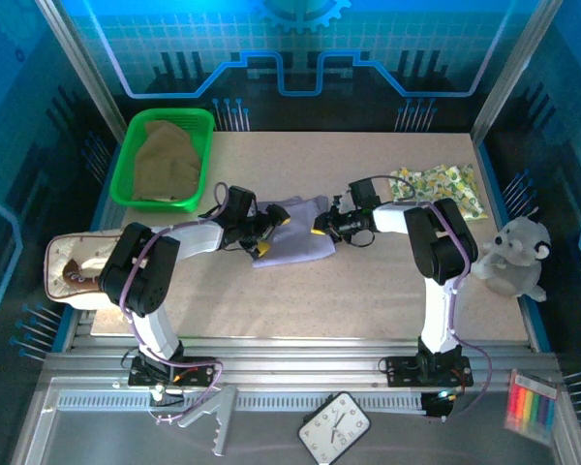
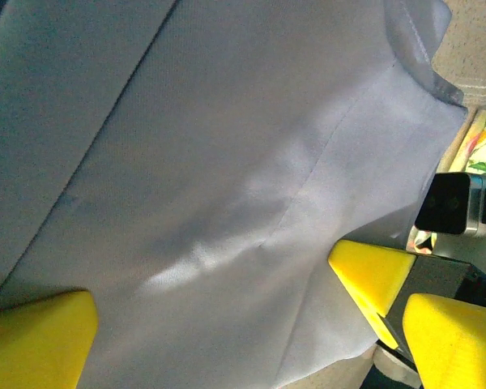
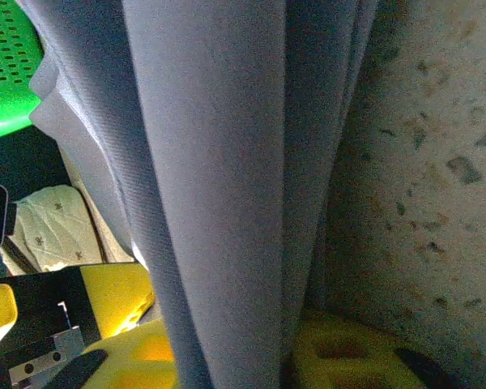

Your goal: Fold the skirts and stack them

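The lavender skirt [image 1: 297, 242] lies partly folded in the middle of the table, between both grippers. My left gripper [image 1: 267, 232] hovers at its left edge, open; in the left wrist view the yellow fingers [image 2: 36, 340] stand wide apart over the lavender skirt [image 2: 227, 162]. My right gripper [image 1: 321, 226] is at the skirt's right edge, and its yellow fingers [image 3: 348, 356] press from both sides on a raised fold of the lavender skirt [image 3: 227, 162]. The yellow floral skirt [image 1: 441, 186] lies at the back right. The olive-tan skirt [image 1: 169, 160] is inside the green basket [image 1: 136, 155].
A grey plush toy [image 1: 513, 257] sits at the right edge. A beige pouch [image 1: 73, 266] lies at the left edge. A clock [image 1: 334, 426] and coloured markers [image 1: 533, 402] rest on the front rail. The green basket [image 3: 8, 73] is visible past the fold.
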Action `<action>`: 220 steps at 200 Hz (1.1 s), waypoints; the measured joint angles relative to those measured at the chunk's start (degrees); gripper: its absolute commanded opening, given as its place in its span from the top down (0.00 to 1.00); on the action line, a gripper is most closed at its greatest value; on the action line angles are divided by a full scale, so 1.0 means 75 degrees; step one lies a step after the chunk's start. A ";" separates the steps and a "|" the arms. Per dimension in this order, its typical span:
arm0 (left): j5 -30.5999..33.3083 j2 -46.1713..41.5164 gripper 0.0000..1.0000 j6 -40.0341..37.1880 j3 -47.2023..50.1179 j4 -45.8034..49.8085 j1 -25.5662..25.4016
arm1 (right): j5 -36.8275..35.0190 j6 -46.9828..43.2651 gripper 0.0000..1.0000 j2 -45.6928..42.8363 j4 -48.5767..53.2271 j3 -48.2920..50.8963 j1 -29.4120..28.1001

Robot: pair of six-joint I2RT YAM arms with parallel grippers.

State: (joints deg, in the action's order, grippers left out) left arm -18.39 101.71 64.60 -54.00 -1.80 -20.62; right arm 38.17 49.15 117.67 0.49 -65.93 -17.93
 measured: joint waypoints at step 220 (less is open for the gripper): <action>0.0329 -0.1813 0.01 -0.0102 0.0472 0.0848 0.1043 | -0.4864 -0.3806 1.00 -0.0600 0.6094 -0.3246 -0.0504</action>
State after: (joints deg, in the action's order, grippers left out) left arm -15.92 88.12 63.83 -50.46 4.56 -12.80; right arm 1.69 20.60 113.16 46.19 -90.28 -21.71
